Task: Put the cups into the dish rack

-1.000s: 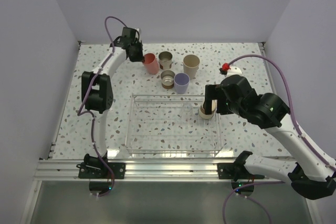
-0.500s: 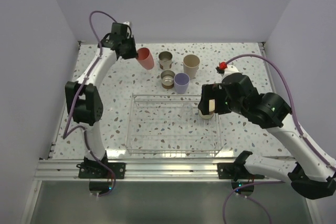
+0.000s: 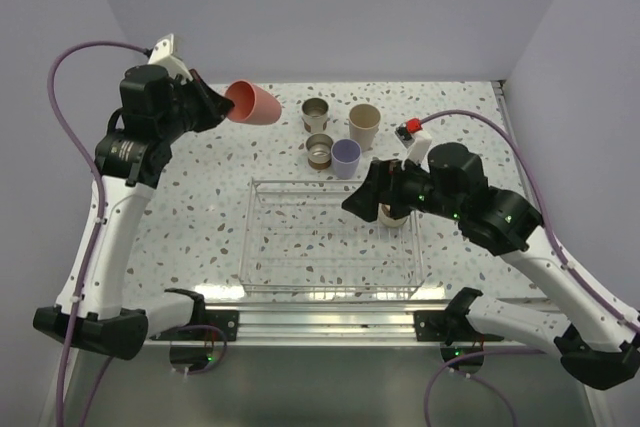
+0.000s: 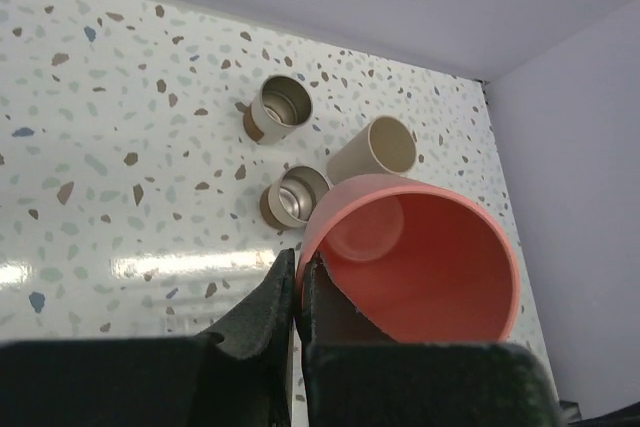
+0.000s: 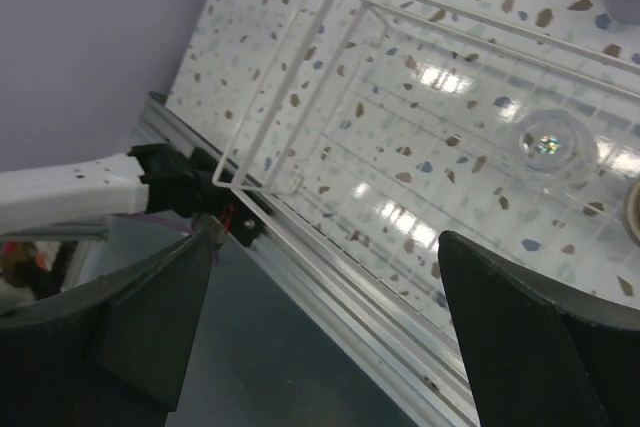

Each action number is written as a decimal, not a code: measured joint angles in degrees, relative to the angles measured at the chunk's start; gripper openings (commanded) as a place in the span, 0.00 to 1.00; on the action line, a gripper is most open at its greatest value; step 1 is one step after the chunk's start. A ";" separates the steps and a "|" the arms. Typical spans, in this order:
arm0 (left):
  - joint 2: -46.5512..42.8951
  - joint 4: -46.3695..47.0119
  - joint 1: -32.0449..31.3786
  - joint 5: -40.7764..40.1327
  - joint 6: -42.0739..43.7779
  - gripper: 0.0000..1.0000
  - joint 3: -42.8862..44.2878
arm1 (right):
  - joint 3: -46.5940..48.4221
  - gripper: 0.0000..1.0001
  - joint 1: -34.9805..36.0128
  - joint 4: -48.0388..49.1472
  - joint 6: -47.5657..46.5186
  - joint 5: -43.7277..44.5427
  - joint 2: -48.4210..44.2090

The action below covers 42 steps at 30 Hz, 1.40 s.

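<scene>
My left gripper is shut on the rim of the red-pink cup, holding it tilted in the air over the table's far left; one finger sits inside the cup, the other outside. Two steel cups, the beige cup and the lavender cup stand behind the dish rack. A steel cup stands at the rack's far right corner, partly hidden by my right arm. A clear cup stands in the rack. My right gripper hangs open and empty above the rack.
The rack lies close to the aluminium rail at the table's near edge. Grey walls close the table in at the left, back and right. The right arm's purple cable arcs over the right side.
My left arm has lifted the red-pink cup off the table and swung it up and to the left. My right gripper has backed off the steel cup in the rack and turned leftward.
</scene>
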 measured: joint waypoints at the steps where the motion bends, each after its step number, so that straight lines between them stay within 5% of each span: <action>1: -1.38 0.00 0.02 0.70 -0.46 0.00 -1.38 | -1.27 0.98 -0.02 2.71 1.81 -1.62 -0.92; 9: -11.08 1.88 0.02 8.96 -7.04 0.00 -12.22 | -10.73 0.98 0.00 22.18 16.46 -9.55 -5.84; 18: -19.93 14.32 0.02 20.26 -17.99 0.00 -17.16 | -15.87 0.98 0.00 41.46 30.49 -9.84 -4.85; 35: -18.32 28.00 0.02 26.64 -28.15 0.00 -19.85 | -7.61 0.98 0.00 69.00 40.37 -10.43 12.04; 42: -19.76 32.09 0.35 25.05 -29.94 0.00 -19.91 | -2.54 0.97 0.00 72.94 43.08 -11.61 16.17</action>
